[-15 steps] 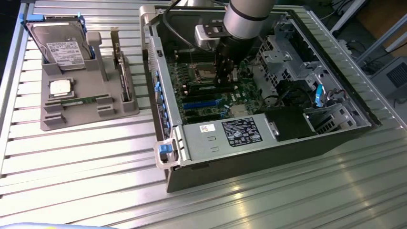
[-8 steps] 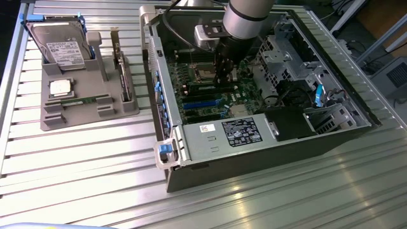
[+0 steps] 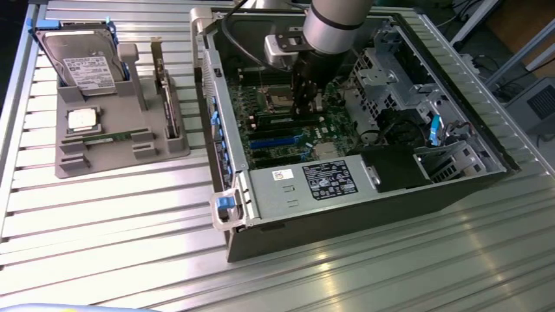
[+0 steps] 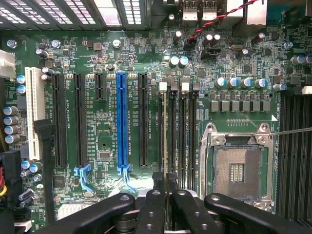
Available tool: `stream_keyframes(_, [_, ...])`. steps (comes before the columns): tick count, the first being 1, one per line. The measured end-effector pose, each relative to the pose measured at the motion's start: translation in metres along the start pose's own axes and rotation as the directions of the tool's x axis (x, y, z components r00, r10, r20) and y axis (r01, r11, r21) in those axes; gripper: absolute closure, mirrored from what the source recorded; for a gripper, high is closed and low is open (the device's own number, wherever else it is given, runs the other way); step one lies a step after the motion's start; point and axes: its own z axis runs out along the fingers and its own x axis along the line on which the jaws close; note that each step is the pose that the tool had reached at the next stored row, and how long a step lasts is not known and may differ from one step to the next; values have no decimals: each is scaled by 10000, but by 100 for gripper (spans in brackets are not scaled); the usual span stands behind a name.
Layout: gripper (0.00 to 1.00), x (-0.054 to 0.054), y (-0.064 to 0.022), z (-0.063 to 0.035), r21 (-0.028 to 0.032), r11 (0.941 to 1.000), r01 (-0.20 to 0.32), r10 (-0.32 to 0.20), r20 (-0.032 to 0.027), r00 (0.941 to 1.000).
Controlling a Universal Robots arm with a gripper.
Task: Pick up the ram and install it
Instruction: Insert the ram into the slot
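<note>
From the wrist view the black-fingered gripper [image 4: 165, 187] is nearly closed, its two narrow fingertips [image 4: 157, 181] pinching the ram, a long thin green circuit-board stick [image 4: 165, 136] seen edge-on, which runs straight away from the fingertips along one of the black memory slots [image 4: 181, 131] of the green motherboard [image 4: 102, 131]. Whether the stick is fully seated in the slot cannot be told. Just beside those slots lies the open silver processor socket [image 4: 237, 168], and on the other side stand a long blue expansion slot [image 4: 121, 122], several black ones and a white slot [image 4: 34, 114] farther off. The exterior view gives what the wrist camera cannot: the silver and grey robot arm [image 3: 334, 29] reaches straight down into the open dark-grey computer case [image 3: 347, 214] lying on its side on the ribbed metal table [image 3: 121, 214], with the gripper [image 3: 305, 107] low over the board [image 3: 269, 140] near the middle of the case. Nearest in that case is the silver power supply with a white label [image 3: 316, 182]; behind it the board and, towards the exterior view's right, grey metal drive cages [image 3: 381, 71]. Well apart, on the exterior view's left, a grey moulded parts holder [image 3: 78, 159] carries a second green memory stick [image 3: 113, 137] standing on its long edge, a small silver processor chip [image 3: 82, 119], a dark upright expansion card with a metal bracket [image 3: 166, 97] and, farthest, a silver hard drive with blue rails [image 3: 82, 55].
</note>
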Motion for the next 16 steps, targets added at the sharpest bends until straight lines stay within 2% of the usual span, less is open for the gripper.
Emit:
stream_keyframes(10, [88, 0, 0, 12, 1, 10000, 0, 0, 1, 10000])
stream_keyframes(11, [87, 0, 0, 12, 0, 10000, 0, 0, 2, 10000])
stream_keyframes(12, [81, 0, 0, 12, 1, 10000, 0, 0, 2, 10000])
stream_keyframes(16, [81, -1, 0, -28, 0, 10000, -1, 1, -3, 10000])
